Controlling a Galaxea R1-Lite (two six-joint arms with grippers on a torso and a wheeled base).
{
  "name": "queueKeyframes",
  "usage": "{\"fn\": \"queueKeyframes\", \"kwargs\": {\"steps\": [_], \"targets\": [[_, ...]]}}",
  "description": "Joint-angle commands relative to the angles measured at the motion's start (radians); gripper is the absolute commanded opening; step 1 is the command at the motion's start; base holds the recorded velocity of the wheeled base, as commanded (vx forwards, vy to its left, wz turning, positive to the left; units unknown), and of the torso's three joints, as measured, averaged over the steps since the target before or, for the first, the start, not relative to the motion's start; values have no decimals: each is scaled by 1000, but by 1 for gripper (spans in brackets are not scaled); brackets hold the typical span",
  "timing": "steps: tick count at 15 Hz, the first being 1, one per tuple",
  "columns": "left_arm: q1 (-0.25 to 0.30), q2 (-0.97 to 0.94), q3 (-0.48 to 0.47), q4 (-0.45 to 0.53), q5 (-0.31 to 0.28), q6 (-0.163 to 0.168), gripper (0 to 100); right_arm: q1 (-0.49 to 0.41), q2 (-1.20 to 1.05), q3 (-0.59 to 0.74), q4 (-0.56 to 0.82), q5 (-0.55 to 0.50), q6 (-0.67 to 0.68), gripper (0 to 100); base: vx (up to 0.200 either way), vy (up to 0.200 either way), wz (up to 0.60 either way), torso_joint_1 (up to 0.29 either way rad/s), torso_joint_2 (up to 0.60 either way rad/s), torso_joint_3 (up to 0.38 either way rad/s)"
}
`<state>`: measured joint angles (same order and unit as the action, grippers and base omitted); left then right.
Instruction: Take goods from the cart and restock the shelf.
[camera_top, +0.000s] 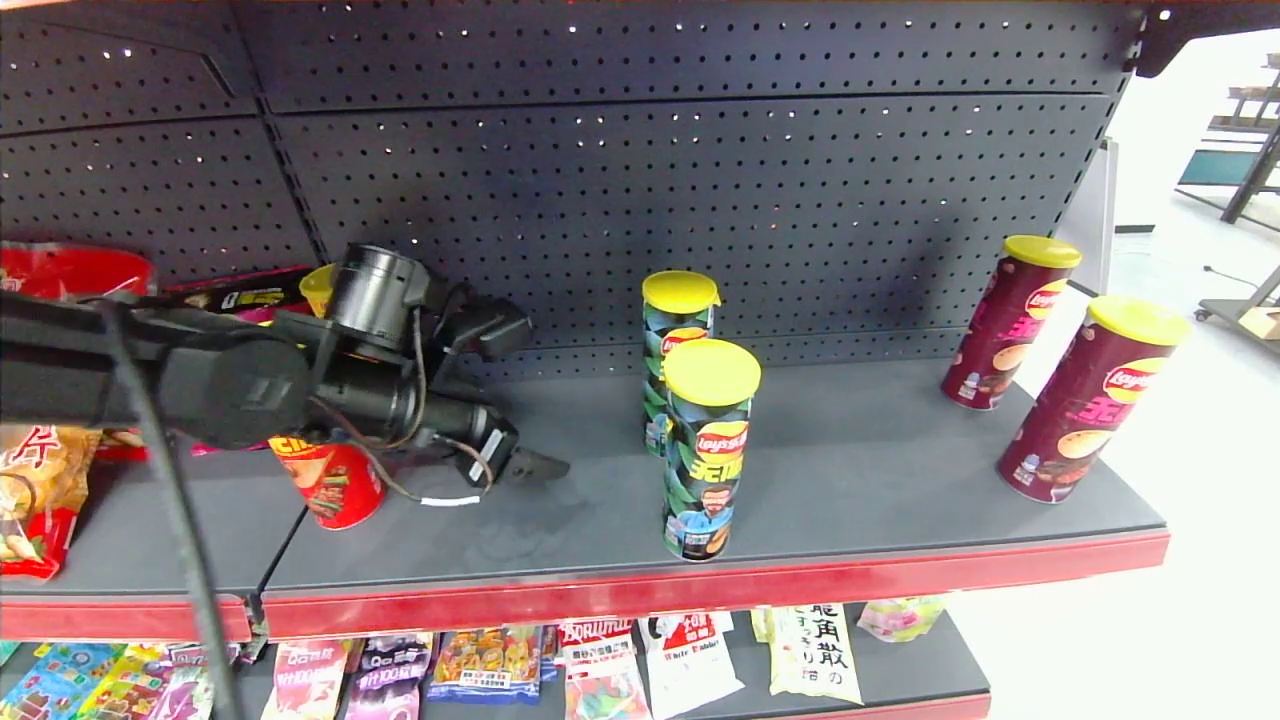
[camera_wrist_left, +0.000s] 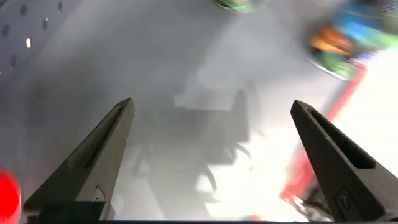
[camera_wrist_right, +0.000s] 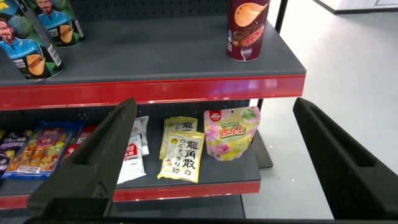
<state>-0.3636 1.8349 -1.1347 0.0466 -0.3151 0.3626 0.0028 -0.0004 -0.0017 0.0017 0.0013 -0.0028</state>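
We've got the shelf (camera_top: 850, 470) part-stocked, with a red can (camera_top: 330, 485) towards its left end beside our wide-open, empty left gripper (camera_top: 530, 463), green cans (camera_top: 705, 470) mid-front and maroon cans (camera_top: 1085, 400) at the right end; the right gripper (camera_wrist_right: 214, 102) is also open and empty, so we reckon more cart trips are left.

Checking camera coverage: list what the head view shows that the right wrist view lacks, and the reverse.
Head view adds: the open left gripper over the shelf, beside a red can. Right wrist view adds: the open right gripper. Shared: two green cans, a maroon can, the yellow packet on the lower shelf.
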Motion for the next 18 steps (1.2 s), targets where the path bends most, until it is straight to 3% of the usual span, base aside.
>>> {"fn": "queueKeyframes", "kwargs": {"steps": [1,4,5,6,8,9,11,12,13,15,17,18], "targets": [[17,-390,233,47,-2,-50,100,0,0,0,0,0,0,100,0,0,0,0,0,0],[84,-807,497,41,-9,-51,100,0,0,0,0,0,0,100,0,0,0,0,0,0],[115,-924,564,41,-7,-65,100,0,0,0,0,0,0,100,0,0,0,0,0,0],[147,-1016,599,39,-7,-111,100,0,0,0,0,0,0,100,0,0,0,0,0,0],[158,-1169,625,45,19,-231,100,0,0,0,0,0,0,100,0,0,0,0,0,0],[167,-1235,651,47,85,-281,100,0,0,0,0,0,0,100,0,0,0,0,0,0],[193,-1339,734,41,277,-321,100,0,0,0,0,0,0,100,0,0,0,0,0,0],[195,-1497,837,42,324,-338,100,0,0,0,0,0,0,100,0,0,0,0,0,0],[199,-1547,871,42,332,-338,100,0,0,0,0,0,0,100,0,0,0,0,0,0],[279,-1692,969,78,452,-350,100,0,0,0,0,0,0,100,0,0,0,0,0,0],[380,-1758,1030,116,487,-358,100,0,0,0,0,0,0,100,0,0,0,0,0,0],[425,-1757,1035,114,496,-382,100,0,0,0,0,0,0,100,0,0,0,0,0,0]]}}
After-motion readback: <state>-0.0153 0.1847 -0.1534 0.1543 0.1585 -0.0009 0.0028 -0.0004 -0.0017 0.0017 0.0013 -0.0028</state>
